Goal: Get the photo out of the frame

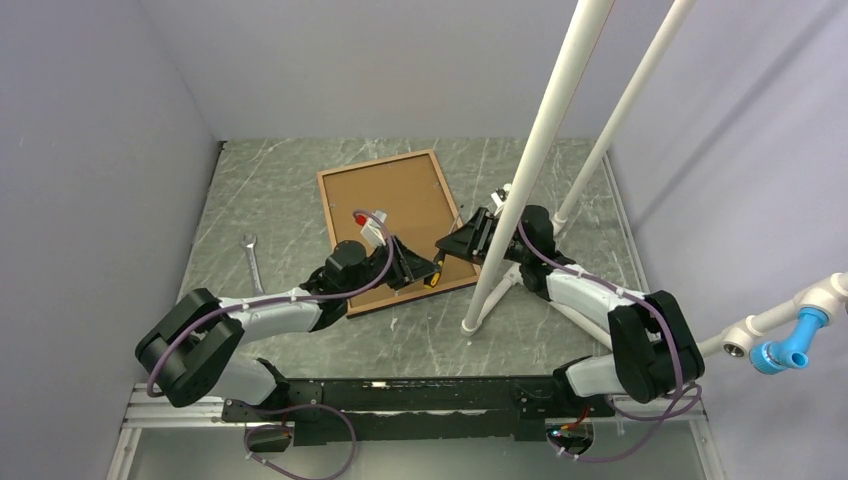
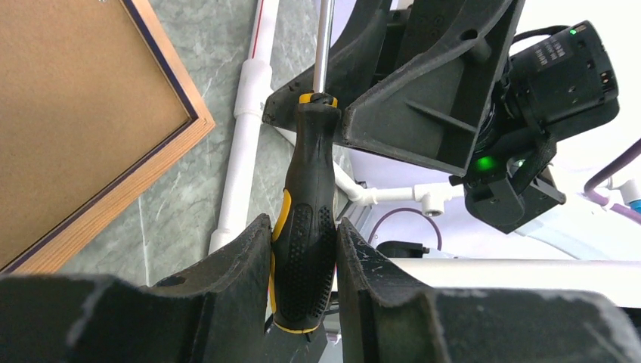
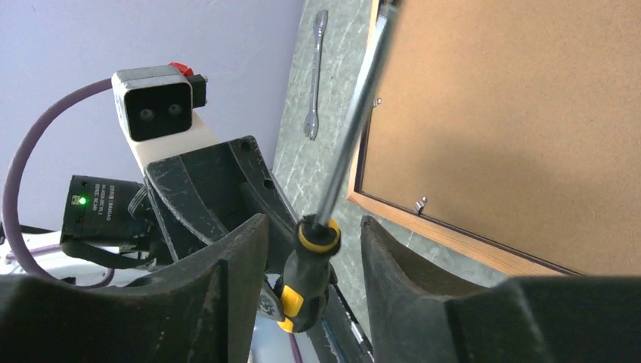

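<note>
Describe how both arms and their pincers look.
Both the left arm and the right arm have white link shells with black joints. A purple cable loops along each. The left pincer and right pincer have broad matte-black scuffed fingers. The left wrist carries a white camera block with a red tab.

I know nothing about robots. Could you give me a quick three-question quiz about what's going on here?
1. True or false: the right pincer stands open on either side of the screwdriver, not clamping it.
2. What grips the screwdriver's handle? A) the left pincer B) nothing C) both pincers
3. Fill in: on the table, apart from the frame, lies a loose ____.
Key: 1 true; 2 A; 3 wrench.
</note>
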`<state>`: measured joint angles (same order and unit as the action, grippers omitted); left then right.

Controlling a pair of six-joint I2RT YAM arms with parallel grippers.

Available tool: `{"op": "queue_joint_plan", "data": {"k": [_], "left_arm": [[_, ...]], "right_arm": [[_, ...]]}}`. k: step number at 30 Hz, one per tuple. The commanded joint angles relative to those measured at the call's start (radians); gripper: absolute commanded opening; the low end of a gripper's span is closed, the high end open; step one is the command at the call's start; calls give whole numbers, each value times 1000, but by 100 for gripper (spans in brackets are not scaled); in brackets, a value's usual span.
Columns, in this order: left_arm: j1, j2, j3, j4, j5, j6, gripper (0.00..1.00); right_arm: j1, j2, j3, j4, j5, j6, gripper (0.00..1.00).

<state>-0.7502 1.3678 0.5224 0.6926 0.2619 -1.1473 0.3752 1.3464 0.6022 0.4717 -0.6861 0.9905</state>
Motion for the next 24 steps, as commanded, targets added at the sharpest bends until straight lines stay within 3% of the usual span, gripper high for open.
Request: {"op": "queue_joint_plan", "data": {"k": [1,6,10,12,19,21,24], "left_arm": [[-16,7,42,74,-9,-5,0],[-16,-18,40,24,-27,31,0],[-17,-42,74,-94,-21,78,1],[-14,-62,101,-193,-5,98,13],[11,-229,78,-377,-45,226,73],[56,-258,90,-425,-24,232,81],[148,-257,126,-476,44,219,84]], "right_arm": [[21,20,48,88,-31,6,46],[36,33,73,44,-47,-56,26],[37,64,107,-1,-104,-117,0],[38,70,130,-50,-114,-175,0],[38,82,232,-304,-143,-446,0],[40,91,247,-329,-177,-485,0],[52,114,263,-347,-214,-518,0]]}}
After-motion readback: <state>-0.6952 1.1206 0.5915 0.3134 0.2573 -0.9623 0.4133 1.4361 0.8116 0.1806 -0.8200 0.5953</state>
